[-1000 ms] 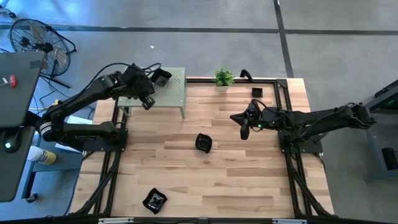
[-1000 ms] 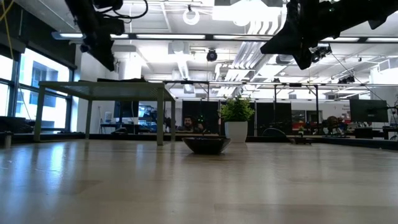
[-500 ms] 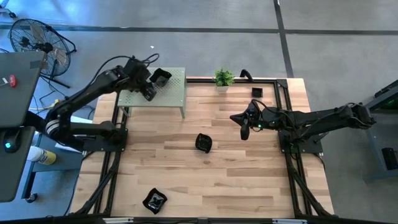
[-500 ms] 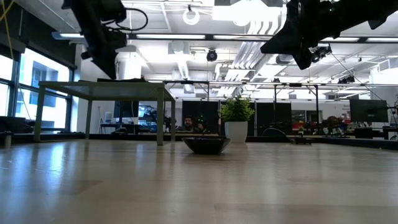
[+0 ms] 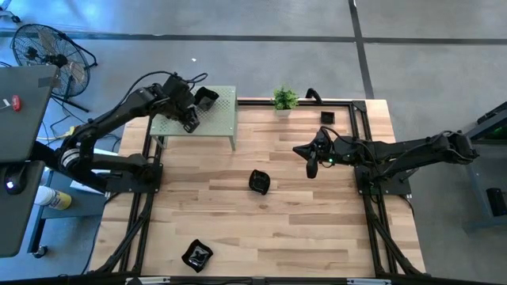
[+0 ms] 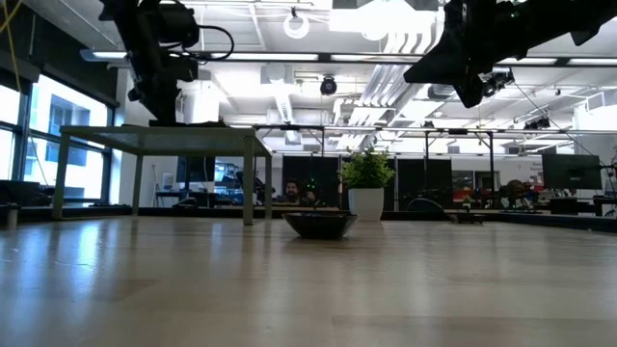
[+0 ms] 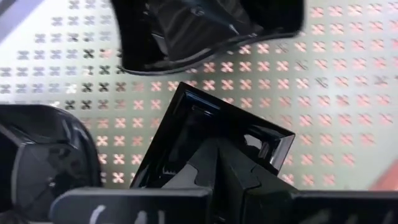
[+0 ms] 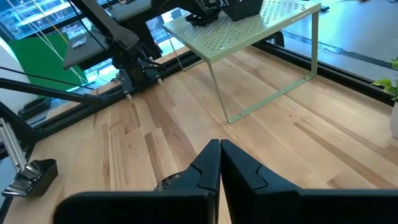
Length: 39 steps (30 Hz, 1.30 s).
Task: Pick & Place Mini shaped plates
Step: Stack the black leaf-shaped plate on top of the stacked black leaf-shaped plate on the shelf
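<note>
Square plate (image 7: 214, 134) — corner-first between closed left fingers (image 7: 214, 180) — lies on shelf (image 7: 348, 112).

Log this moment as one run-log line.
left gripper: shut, over green shelf among black dishes | right gripper: shut, idle above table | dish mid-table | dish near front edge

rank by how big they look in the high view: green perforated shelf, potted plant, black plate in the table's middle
1. green perforated shelf, clearly largest
2. potted plant and black plate look about alike, so no ranking between them
</note>
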{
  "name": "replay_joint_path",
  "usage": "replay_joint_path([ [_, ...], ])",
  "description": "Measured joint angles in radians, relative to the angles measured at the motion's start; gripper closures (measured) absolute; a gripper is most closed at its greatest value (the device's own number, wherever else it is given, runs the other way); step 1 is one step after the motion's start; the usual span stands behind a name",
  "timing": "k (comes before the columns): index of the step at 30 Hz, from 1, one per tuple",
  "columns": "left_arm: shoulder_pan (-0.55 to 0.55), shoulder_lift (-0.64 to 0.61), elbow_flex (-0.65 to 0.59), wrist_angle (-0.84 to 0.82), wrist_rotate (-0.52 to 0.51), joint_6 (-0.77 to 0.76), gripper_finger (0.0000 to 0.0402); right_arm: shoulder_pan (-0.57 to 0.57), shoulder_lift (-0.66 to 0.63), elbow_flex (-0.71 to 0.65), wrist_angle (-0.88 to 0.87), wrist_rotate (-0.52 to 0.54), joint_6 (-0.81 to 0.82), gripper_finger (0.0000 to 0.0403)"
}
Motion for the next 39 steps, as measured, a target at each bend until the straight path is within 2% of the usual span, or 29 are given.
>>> replay_joint_path([
  [6,0.000,-0.034,-0.001,-0.015,0.067,-0.010,0.0401,0.000,0.000,0.000,0.000,0.000,0.000,0.0396],
  [12,0.000,-0.092,-0.001,-0.031,0.074,-0.058,0.0401,0.000,0.000,0.000,0.000,0.000,0.000,0.0396],
  [16,0.000,-0.153,-0.001,-0.016,0.117,-0.104,0.0401,0.000,0.000,0.000,0.000,-0.008,0.000,0.0396],
  [19,-0.035,-0.196,-0.001,0.027,0.113,-0.151,0.0401,0.000,0.000,0.000,-0.004,-0.025,0.000,0.0396],
  [22,-0.134,-0.225,-0.020,0.115,0.068,-0.206,0.0401,0.000,0.000,0.000,-0.016,-0.036,0.012,0.0396],
  [25,-0.273,-0.244,-0.103,0.268,0.024,-0.294,0.0401,0.000,0.000,0.000,-0.047,-0.040,0.035,0.0396],
  [32,-0.663,-0.222,-0.302,0.649,-0.149,-0.456,0.0401,0.000,0.000,0.000,-0.139,-0.120,0.087,0.0396],
  [39,-0.961,-0.078,-0.298,0.678,-0.382,-0.684,0.0401,0.000,0.000,0.000,-0.149,-0.167,0.077,0.0396],
])
